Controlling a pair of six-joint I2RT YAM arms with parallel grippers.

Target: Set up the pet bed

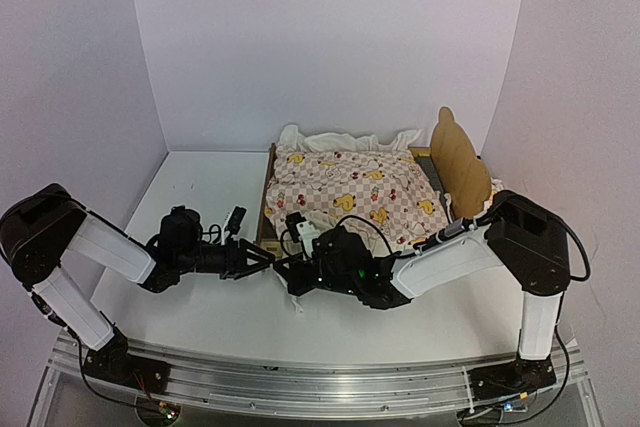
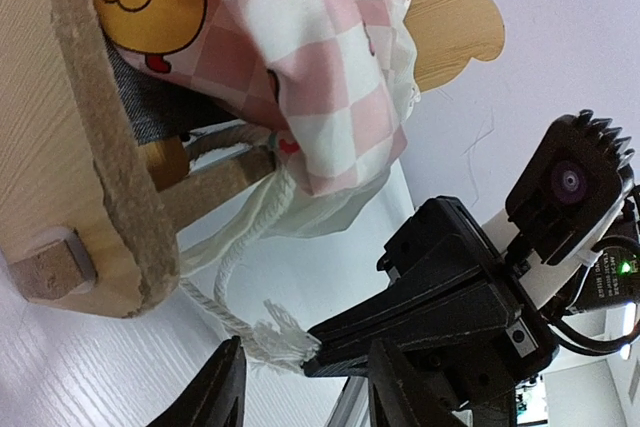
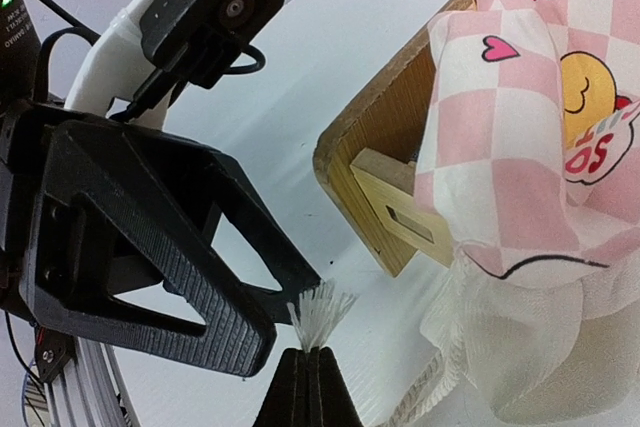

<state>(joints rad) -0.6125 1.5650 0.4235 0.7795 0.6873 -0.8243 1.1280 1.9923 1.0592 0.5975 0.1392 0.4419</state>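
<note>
White walls on three sides, white desk [image 1: 200, 197] below. Both arms reach in low from the near edge and meet in the middle, just off the bed's near-left corner.

Pet bed [image 1: 268, 192] sits on the desk toward the back and right of centre. Light wood frame, with the bear-ear headboard [image 1: 458, 159] at the right-hand end, close to the right wall.

Pink checked quilt [image 1: 350, 192] with yellow ducks lies rumpled across the frame, cream ruffle showing along the far side. One corner hangs down over the near-left corner of the wood; a strip of dark grey base shows under it in the left wrist view.

Left hand [image 1: 262, 259] – fingers partly open, nothing between them, pointed at the other hand.

Right hand [image 3: 308, 362] – fingers pressed together, pinching the frayed tip [image 3: 320, 312] of a white cord [image 2: 225, 312].

Cord comes out from under the hanging quilt beside the bed leg and runs over the desk to that pinch. Where it is fastened I cannot tell. The frayed tip sits in front of the gap between the left hand's fingers.
</note>
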